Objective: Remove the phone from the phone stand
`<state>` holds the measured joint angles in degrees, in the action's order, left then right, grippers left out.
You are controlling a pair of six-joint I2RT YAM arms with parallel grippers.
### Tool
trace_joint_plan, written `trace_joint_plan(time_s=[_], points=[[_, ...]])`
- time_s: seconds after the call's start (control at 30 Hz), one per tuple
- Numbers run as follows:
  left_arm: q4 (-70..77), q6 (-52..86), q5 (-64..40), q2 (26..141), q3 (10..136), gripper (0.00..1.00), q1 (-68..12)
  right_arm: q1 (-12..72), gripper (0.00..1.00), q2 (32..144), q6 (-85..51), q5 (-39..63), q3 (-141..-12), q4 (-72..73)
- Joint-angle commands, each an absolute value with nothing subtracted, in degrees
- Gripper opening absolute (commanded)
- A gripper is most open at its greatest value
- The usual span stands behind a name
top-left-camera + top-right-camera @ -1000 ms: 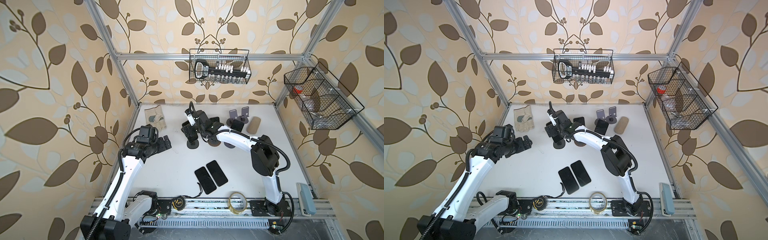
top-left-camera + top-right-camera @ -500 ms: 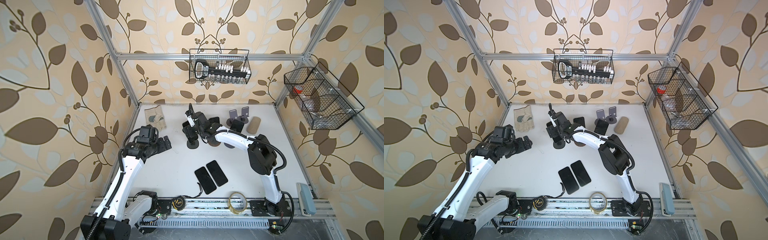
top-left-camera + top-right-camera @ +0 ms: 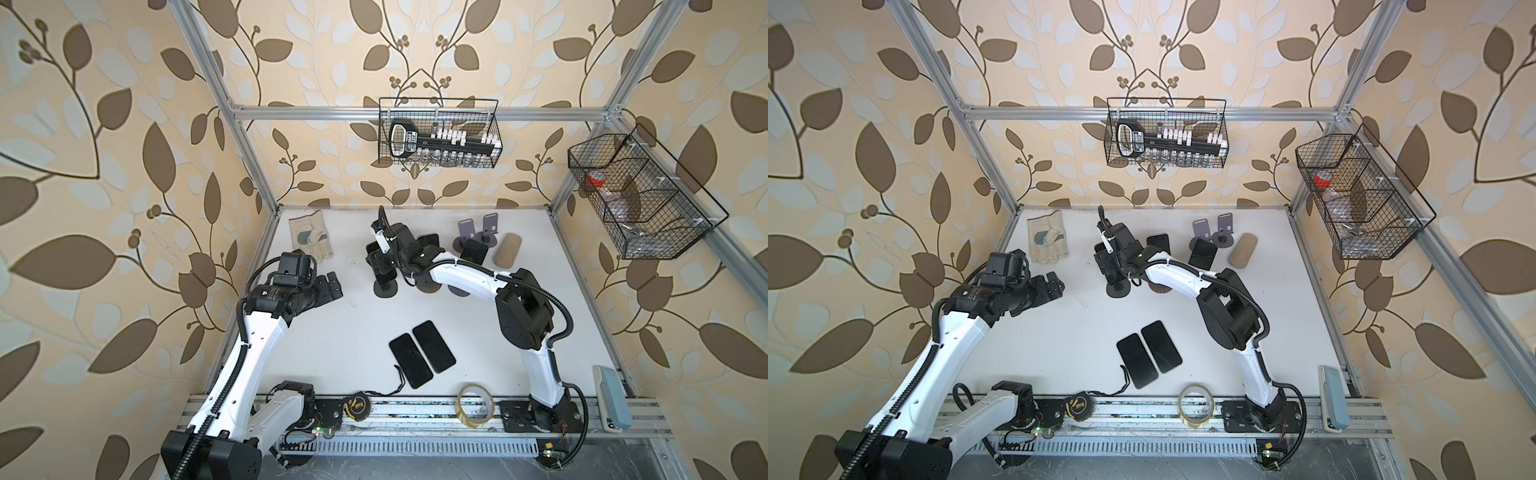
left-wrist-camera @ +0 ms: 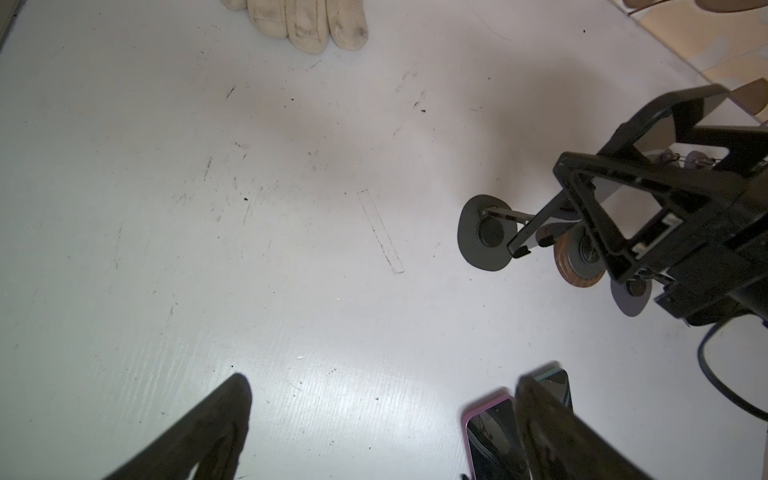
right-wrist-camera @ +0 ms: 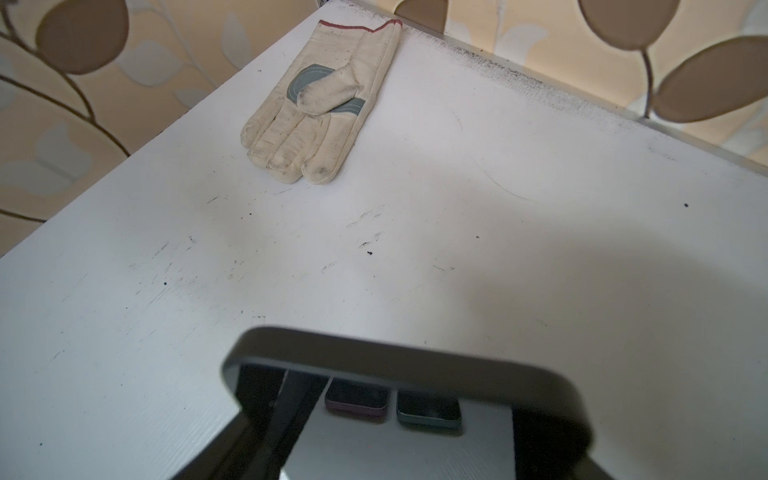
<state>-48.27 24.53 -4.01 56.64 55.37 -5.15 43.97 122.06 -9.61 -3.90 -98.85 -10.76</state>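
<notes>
A dark phone [image 3: 380, 266] leans on a black phone stand with a round base [image 3: 385, 289] left of the table's middle in both top views. My right gripper [image 3: 380, 261] reaches over it from the right, a finger on each side of the phone. In the right wrist view the phone's top edge [image 5: 399, 361] fills the lower frame, with a dark finger [image 5: 216, 449] beside it; contact does not show. The stand's base [image 4: 484, 239] appears in the left wrist view. My left gripper [image 3: 332, 286] hangs open and empty left of the stand.
Two phones [image 3: 422, 359] lie flat near the front. A work glove [image 3: 309, 237] lies at the back left. More stands [image 3: 476, 232], one bearing a phone [image 3: 473, 253], and a tan block [image 3: 507, 249] are at the back right. A tape roll [image 3: 476, 405] sits on the front rail.
The right gripper's fingers have drawn in around the phone and the arm has edged slightly left. The left arm has not moved.
</notes>
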Motion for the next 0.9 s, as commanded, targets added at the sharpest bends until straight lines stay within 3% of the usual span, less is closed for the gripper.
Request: trace_joint_plan(time_s=[0.0,0.87], points=[[-48.3,23.7,-3.9,55.9,55.0,0.99,-4.5,43.8,0.74,122.3,-9.7,-4.8,-101.5,-12.0],[-48.2,23.8,-4.3,56.1,54.8,0.99,-4.1,42.7,0.71,119.0,-11.0,-3.3,-103.9,-15.7]])
